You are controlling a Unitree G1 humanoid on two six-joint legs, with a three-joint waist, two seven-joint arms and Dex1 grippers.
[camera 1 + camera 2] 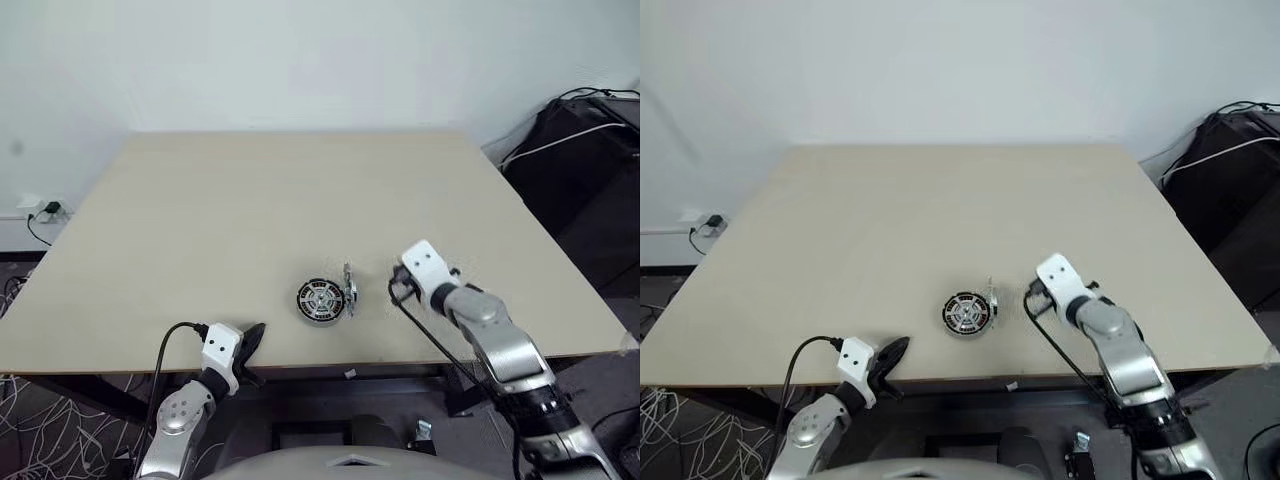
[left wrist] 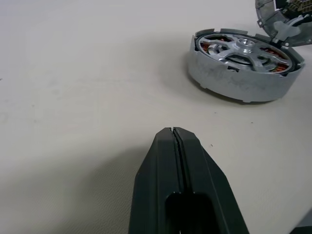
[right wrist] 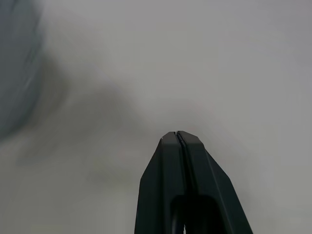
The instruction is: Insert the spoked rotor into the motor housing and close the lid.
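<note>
The motor housing point(image 1: 320, 301) lies near the front middle of the pale table point(image 1: 250, 210). The spoked rotor point(image 2: 243, 48) sits inside it, with copper windings showing between the spokes. The lid point(image 1: 348, 289) stands upright, hinged open at the housing's right edge. My left gripper point(image 2: 174, 130) is shut and empty, low at the table's front edge, left of the housing and pointing toward it. My right gripper point(image 1: 397, 291) hovers just right of the lid. Its fingers are pressed together with nothing between them in the right wrist view point(image 3: 176, 132).
The table's front edge point(image 1: 330, 368) runs right under my left gripper. Black equipment with cables point(image 1: 585, 140) stands off the table at the back right. A power socket sits on the wall at the left.
</note>
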